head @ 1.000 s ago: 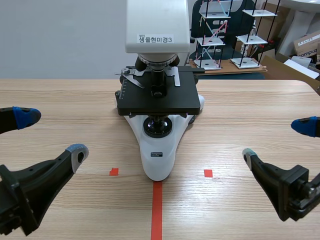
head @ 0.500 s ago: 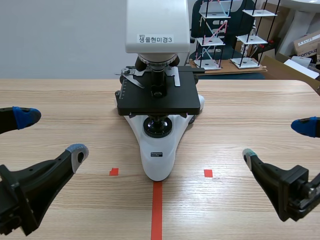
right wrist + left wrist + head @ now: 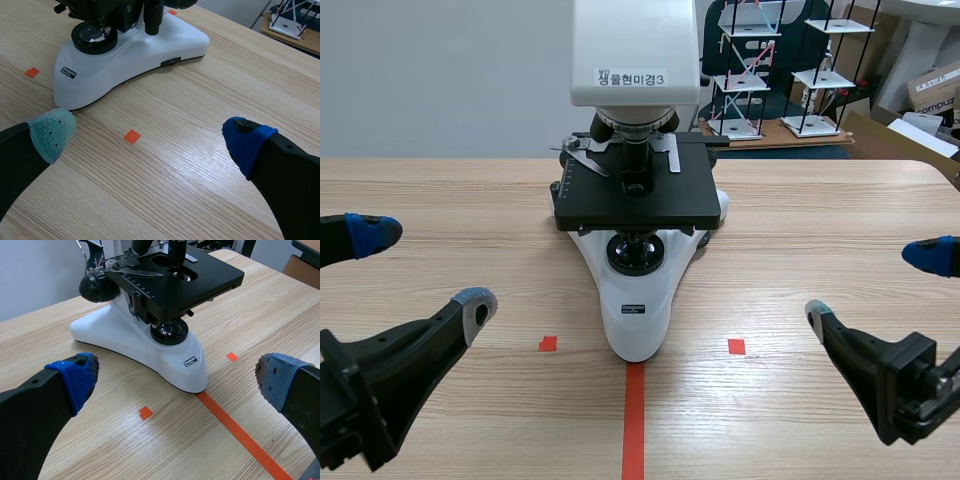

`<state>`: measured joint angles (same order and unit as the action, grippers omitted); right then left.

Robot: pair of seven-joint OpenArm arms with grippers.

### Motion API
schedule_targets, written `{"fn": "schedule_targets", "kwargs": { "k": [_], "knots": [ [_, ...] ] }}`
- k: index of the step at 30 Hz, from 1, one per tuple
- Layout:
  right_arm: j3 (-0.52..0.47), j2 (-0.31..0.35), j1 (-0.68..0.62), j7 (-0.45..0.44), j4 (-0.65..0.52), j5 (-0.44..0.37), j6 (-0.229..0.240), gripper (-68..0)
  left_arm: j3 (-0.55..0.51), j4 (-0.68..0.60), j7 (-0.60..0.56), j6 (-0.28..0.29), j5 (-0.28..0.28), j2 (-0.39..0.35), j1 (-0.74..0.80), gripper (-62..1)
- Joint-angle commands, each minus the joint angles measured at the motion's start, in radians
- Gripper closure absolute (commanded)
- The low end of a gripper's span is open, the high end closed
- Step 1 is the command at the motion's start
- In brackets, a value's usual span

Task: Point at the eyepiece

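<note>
A: Where was the scope [image 3: 638,250]?
B: Mid table [image 3: 820,215], upright. Base's long axis ran near edge to far edge, narrow nose twd the near edge. Eyepiece couldn't be seen; head [image 3: 635,50] ran out of view up top.
A: Claws?
B: L gripper [image 3: 422,268] and R gripper [image 3: 872,282] both spread wide, nothing held, low by the near corners, well apart from scope.

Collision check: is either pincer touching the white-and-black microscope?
No, the left pincer and right pincer flank the white-and-black microscope without contact.
</note>
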<state>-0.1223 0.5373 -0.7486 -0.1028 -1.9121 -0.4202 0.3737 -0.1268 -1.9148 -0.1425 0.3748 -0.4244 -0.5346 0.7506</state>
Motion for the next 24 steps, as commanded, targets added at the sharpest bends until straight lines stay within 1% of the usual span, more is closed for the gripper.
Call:
{"fn": "schedule_targets", "kwargs": {
  "k": [1, 2, 3, 4, 6, 7, 9, 11, 12, 13, 17, 19, 22, 24],
  "knots": [
    [-0.001, 0.000, -0.002, -0.015, -0.016, -0.010, -0.003, -65.1, 0.005, -0.011, -0.018, 0.002, -0.006, 0.000, 0.000, -62.3],
    [-0.001, 0.000, -0.002, -0.015, -0.016, -0.010, -0.003, -64.4, 0.005, -0.011, -0.018, 0.002, -0.006, 0.000, 0.000, -62.3],
    [-0.001, 0.000, -0.002, -0.016, -0.016, -0.010, -0.003, -62.1, 0.005, -0.011, -0.018, 0.002, -0.006, 0.000, 0.000, -62.3],
    [-0.001, 0.000, -0.002, -0.017, -0.017, -0.010, -0.003, -58.3, 0.005, -0.011, -0.018, 0.002, -0.006, 0.000, 0.000, -62.3],
    [-0.002, 0.000, -0.002, -0.025, -0.019, -0.011, -0.003, -44.3, 0.005, -0.011, -0.018, 0.002, -0.006, 0.000, 0.000, -62.3],
    [-0.003, 0.003, -0.002, -0.027, -0.023, -0.011, -0.003, -35.0, 0.005, -0.011, -0.018, 0.002, -0.006, 0.000, 0.000, -62.3],
    [-0.009, 0.012, -0.004, -0.026, -0.040, -0.011, 0.005, -18.3, 0.005, -0.011, -0.018, 0.002, -0.006, 0.000, 0.000, -62.3],
    [-0.032, 0.013, -0.023, -0.034, -0.066, -0.013, 0.009, -5.8, 0.005, -0.011, -0.018, 0.002, -0.006, 0.000, 0.000, -62.3],
    [-0.050, 0.008, -0.040, -0.050, -0.082, -0.023, 0.009, -2.3, 0.005, -0.011, -0.018, 0.002, -0.006, 0.000, 0.000, -62.3],
    [-0.075, 0.000, -0.065, -0.076, -0.105, -0.038, 0.008, -0.8, 0.005, -0.011, -0.018, 0.002, -0.006, 0.000, 0.000, -62.3],
    [-0.186, -0.025, -0.158, -0.175, -0.196, -0.068, 0.010, -0.3, 0.005, -0.011, -0.018, 0.002, -0.006, 0.000, 0.000, -62.3],
    [-0.244, -0.033, -0.185, -0.221, -0.230, -0.088, 0.013, 0.0, 0.005, -0.011, -0.018, 0.002, -0.006, 0.000, 0.000, -62.3],
    [-0.318, -0.028, -0.188, -0.233, -0.262, -0.172, 0.013, 0.0, 0.005, -0.011, -0.018, 0.002, -0.006, 0.000, 0.000, -62.3],
    [-0.354, -0.008, -0.170, -0.232, -0.277, -0.214, 0.016, 0.0, 0.005, -0.011, -0.018, 0.002, -0.006, 0.000, 0.000, -62.3]
  ]
}}
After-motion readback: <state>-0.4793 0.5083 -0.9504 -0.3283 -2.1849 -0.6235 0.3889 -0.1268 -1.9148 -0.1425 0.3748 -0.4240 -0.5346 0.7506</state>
